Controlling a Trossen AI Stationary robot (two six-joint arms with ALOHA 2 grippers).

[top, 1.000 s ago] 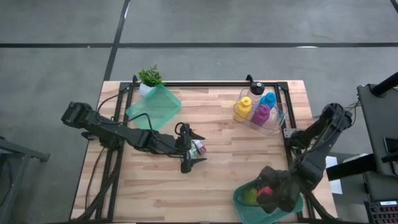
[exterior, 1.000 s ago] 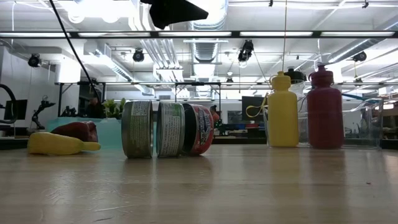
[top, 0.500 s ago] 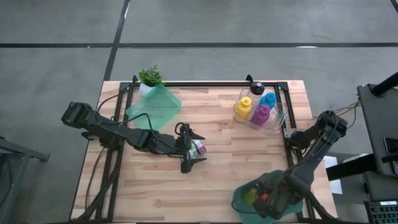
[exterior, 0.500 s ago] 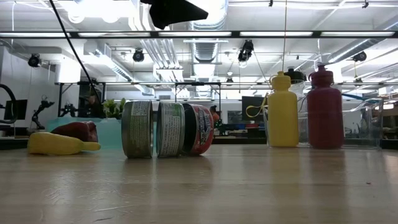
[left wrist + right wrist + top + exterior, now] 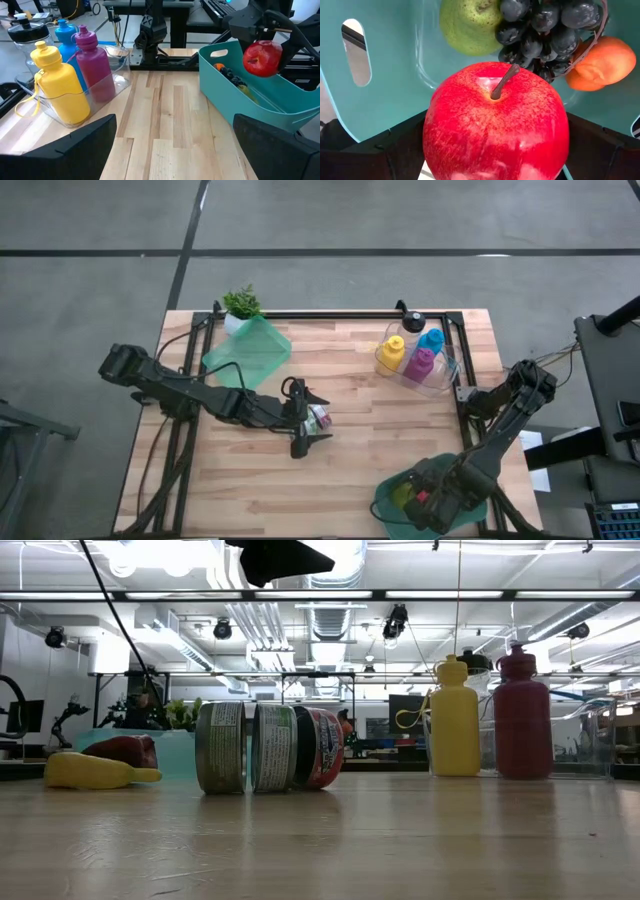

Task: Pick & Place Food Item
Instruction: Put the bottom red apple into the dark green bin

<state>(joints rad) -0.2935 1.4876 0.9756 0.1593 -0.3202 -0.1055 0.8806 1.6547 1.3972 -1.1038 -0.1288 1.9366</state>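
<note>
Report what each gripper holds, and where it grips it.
The right gripper holds the red apple by its sides, stem up, above the teal bin. The left gripper holds nothing, open high above the cans.

Two dark jointed arms, matte black housings. Left arm (image 5: 190, 392) is slim and segmented; right arm (image 5: 505, 415) is bulkier. Left gripper fingers (image 5: 65, 152) are broad, flat and black.

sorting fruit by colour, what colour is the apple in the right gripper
Red, with a brown stem; the apple shows best in the right wrist view.
</note>
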